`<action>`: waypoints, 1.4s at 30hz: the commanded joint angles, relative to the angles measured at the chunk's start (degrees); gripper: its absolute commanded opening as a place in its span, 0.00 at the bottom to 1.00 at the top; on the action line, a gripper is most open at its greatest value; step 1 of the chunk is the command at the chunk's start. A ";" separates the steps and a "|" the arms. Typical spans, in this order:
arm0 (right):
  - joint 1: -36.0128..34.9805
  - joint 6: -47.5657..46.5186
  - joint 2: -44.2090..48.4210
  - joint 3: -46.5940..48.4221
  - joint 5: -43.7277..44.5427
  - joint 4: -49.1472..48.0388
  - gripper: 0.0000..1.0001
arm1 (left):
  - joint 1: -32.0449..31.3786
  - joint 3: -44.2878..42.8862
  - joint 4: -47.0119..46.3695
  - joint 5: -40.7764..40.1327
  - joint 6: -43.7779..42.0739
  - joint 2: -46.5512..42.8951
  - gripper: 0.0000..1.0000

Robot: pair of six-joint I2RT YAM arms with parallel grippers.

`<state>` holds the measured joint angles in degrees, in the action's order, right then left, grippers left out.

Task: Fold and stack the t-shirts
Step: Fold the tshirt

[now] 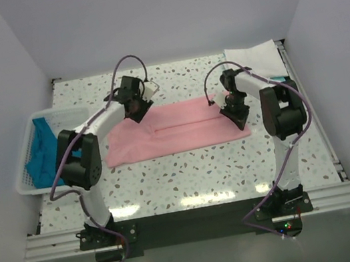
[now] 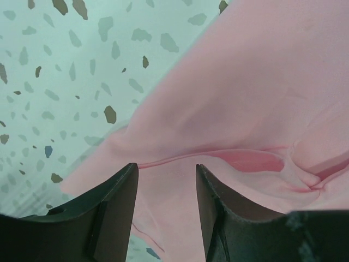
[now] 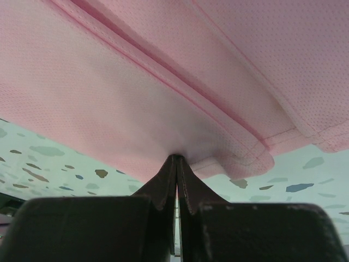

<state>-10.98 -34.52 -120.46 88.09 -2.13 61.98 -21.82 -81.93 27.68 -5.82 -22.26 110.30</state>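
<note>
One pink t-shirt (image 1: pixel 181 128): right end effector (image 3: pixel 176 162) grasping it, left end effector (image 2: pixel 166 170) released.

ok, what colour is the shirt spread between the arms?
Light pink; the soft cloth t-shirt shows best in the top external view.

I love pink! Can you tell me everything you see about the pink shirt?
The pink shirt is light pink, soft cloth with a fine dotted weave and stitched hems. It lies folded into a long band across the middle of the speckled table, with creases along its length. The right gripper is shut on its edge, pinching the cloth. The left gripper is open at the other end; whether it touches the cloth is unclear.
</note>
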 commanded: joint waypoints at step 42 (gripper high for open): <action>-6.68 -2.04 7.96 -3.84 -3.92 5.16 0.00 | 7.06 8.26 18.19 22.26 -2.25 -12.91 0.40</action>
<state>-17.43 -36.01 -116.31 80.84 -1.85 63.96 -14.24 -77.54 41.34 14.87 -20.25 102.96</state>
